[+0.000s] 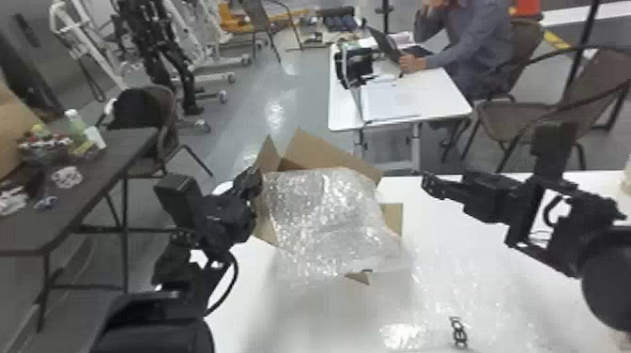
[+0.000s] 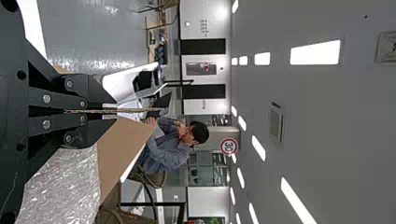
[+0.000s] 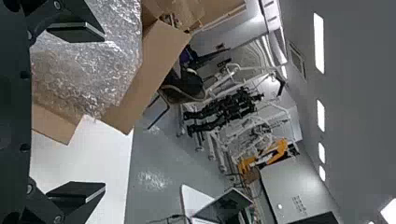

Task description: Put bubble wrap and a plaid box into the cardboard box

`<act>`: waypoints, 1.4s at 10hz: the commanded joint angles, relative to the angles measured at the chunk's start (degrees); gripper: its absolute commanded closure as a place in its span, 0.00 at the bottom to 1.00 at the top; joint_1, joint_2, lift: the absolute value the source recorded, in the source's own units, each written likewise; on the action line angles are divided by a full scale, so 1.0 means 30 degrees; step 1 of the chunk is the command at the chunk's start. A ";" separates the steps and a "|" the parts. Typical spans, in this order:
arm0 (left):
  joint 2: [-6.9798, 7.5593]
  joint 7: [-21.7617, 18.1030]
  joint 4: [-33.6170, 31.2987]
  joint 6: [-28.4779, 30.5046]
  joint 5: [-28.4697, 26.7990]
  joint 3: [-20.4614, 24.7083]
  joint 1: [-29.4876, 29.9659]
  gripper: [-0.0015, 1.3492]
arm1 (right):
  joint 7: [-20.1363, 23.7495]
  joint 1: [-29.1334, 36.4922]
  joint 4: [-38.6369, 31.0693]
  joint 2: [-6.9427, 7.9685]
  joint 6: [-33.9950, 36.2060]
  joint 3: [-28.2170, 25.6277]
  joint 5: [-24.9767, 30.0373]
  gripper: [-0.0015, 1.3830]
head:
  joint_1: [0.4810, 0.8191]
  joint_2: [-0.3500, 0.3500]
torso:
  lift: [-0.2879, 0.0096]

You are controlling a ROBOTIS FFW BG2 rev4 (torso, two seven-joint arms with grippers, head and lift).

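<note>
Bubble wrap point(image 1: 328, 220) lies bunched over the top of the cardboard box point(image 1: 324, 152), hiding most of its opening and draping over the near side. At the box's left flap is my left gripper point(image 1: 257, 177). In the left wrist view, the left gripper point(image 2: 116, 111) is shut on a thin cardboard flap seen edge-on, with the bubble wrap point(image 2: 63, 189) beside it. My right gripper point(image 1: 426, 186) stays to the right of the box, over the table. The right wrist view shows the right gripper point(image 3: 103, 113) with fingers wide apart, bubble wrap point(image 3: 88, 70) and a box flap point(image 3: 156, 58) beyond.
The box stands on a white table point(image 1: 305, 319) with a small black mark point(image 1: 458, 331) near its front right. A dark table point(image 1: 89, 188) with assorted items stands at the left, and another white table point(image 1: 403, 105) stands behind.
</note>
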 commanded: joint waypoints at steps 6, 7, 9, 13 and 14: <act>-0.0059 -0.0001 -0.0089 -0.0292 0.0318 0.0402 0.0361 0.90 | -0.2910 0.9371 -1.1064 -0.0431 0.0580 -0.3802 0.2561 0.12 | 0.33 0.78 | 0.61; -0.0059 -0.0001 -0.0235 -0.0292 0.0348 0.0607 0.0537 0.90 | -0.3262 1.0865 -1.1562 -0.0108 0.0053 -0.4388 0.2561 0.12 | 0.39 0.74 | 0.61; -0.0059 -0.0001 -0.0411 -0.0321 0.0348 0.0812 0.0713 0.90 | -0.3731 1.2974 -1.1855 0.0495 -0.0767 -0.4710 0.3176 0.12 | 0.55 0.70 | 0.61; -0.0059 -0.0001 -0.0499 -0.0350 0.0436 0.0929 0.0918 0.90 | -0.4082 1.5669 -1.0214 0.0495 -0.4723 -0.5208 0.4113 0.12 | 0.63 0.67 | 0.61; -0.0059 -0.0001 -0.0528 -0.0380 0.0436 0.0958 0.0976 0.90 | -0.4346 1.5992 -0.9745 0.0495 -0.5514 -0.5296 0.4318 0.12 | 0.63 0.67 | 0.61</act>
